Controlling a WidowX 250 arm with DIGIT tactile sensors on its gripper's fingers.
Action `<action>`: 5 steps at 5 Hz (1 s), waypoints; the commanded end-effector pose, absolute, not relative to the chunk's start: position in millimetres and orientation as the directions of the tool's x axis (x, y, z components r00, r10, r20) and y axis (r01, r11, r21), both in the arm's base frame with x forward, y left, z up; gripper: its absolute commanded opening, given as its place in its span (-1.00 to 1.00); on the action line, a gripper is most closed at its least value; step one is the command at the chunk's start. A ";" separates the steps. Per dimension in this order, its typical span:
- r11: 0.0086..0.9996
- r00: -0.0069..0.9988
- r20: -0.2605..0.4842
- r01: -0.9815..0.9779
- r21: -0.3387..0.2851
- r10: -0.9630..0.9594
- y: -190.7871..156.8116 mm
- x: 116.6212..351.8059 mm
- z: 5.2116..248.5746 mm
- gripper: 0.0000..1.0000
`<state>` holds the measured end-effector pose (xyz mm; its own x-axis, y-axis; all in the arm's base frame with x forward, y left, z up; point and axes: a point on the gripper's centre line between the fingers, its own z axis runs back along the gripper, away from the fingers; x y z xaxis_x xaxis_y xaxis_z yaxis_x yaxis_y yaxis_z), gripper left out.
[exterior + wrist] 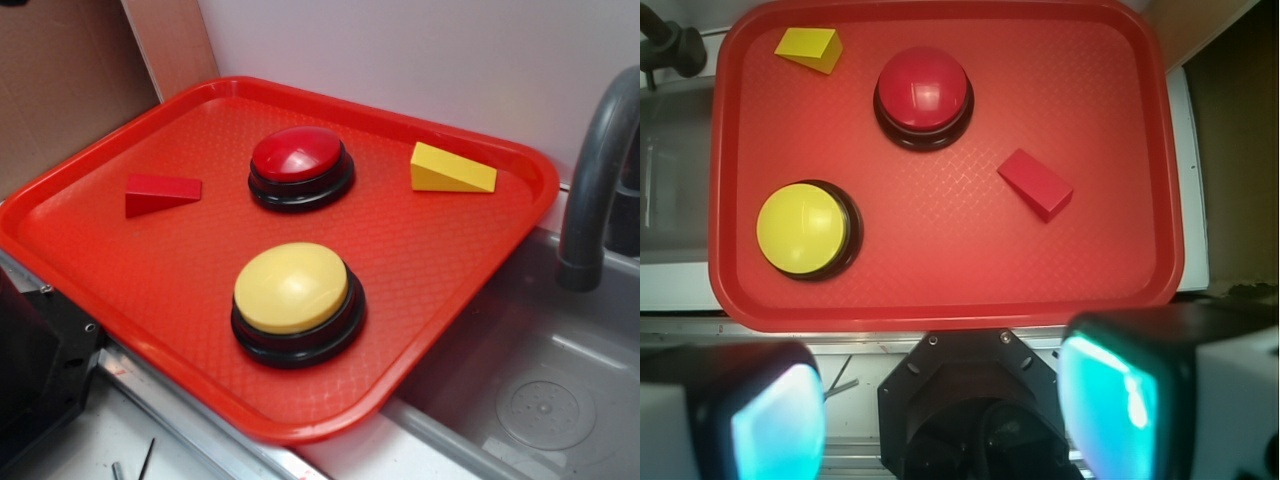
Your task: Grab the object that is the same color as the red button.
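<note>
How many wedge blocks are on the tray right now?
2. The red wedge block lies near the tray's left side, beside the red button. The yellow wedge block sits near the far right corner. Nothing appears hidden.

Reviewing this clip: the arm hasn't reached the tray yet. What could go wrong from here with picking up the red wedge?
The red wedge nearly matches the red tray, so localisation may slip. Its sloped face could let the jaws slide off. The same-shaped yellow wedge could be picked by mistake. The gripper looks open.

You see the red wedge point(160, 193) lying on the red tray point(455, 260) — just beside the red button point(300, 165). No end effector shows here — the yellow button point(295, 300) sits nearer you.
</note>
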<state>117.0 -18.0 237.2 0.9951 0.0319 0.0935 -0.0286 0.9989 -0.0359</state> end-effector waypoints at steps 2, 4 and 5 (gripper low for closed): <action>0.974 0.974 0.079 0.218 -0.062 -0.213 22.8 116.7 213.8 1.00; 0.906 0.906 0.027 0.423 0.002 -0.423 57.1 141.9 164.5 1.00; 0.863 0.866 -0.020 0.500 0.067 -0.500 64.9 171.8 131.9 1.00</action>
<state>165.3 62.9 123.1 0.8664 -0.4979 -0.0378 0.4990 0.8660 0.0322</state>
